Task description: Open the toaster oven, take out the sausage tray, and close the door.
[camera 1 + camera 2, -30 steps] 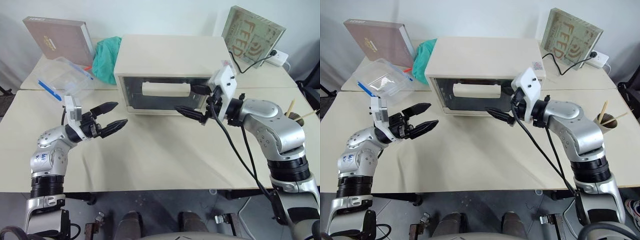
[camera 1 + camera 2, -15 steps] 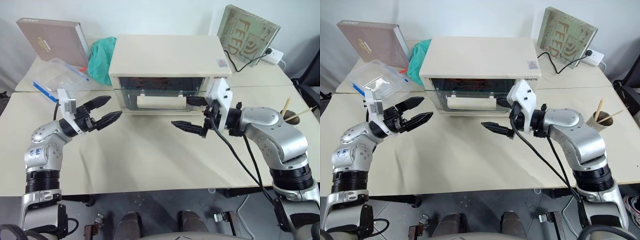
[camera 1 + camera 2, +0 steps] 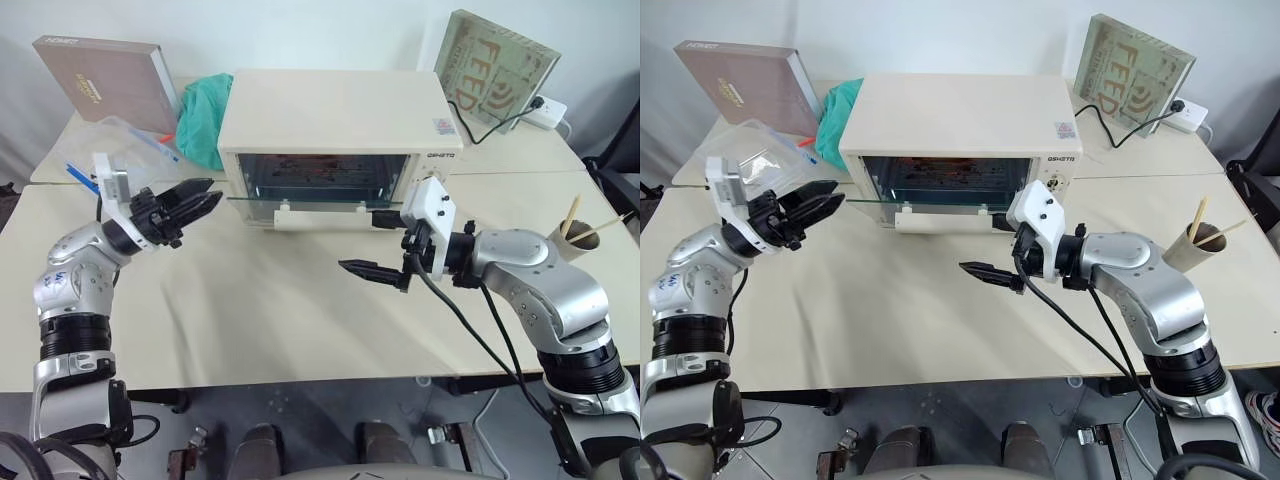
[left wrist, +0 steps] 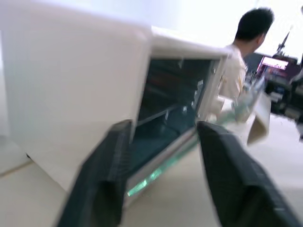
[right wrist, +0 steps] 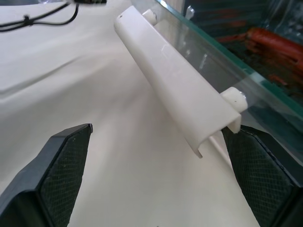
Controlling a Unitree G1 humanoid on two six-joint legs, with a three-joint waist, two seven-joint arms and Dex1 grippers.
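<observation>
Change: door (image 3: 318, 203) dropping level since earlier, handle toward me.
Tray (image 5: 279, 40): sitting inside oven (image 3: 340, 125), long axis crosswise.
Grippers: my right gripper (image 3: 378, 245) spread, nearer; my left gripper (image 3: 197, 203) narrowing, empty.

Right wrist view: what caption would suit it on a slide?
Open right hand just below the lowered door's cream handle, sausages visible past the glass.

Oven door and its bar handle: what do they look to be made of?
The door looks like clear glass: its edge shows green and I can see through it. The bar handle looks like smooth cream plastic or painted metal, with a soft sheen; which one I cannot tell.
</observation>
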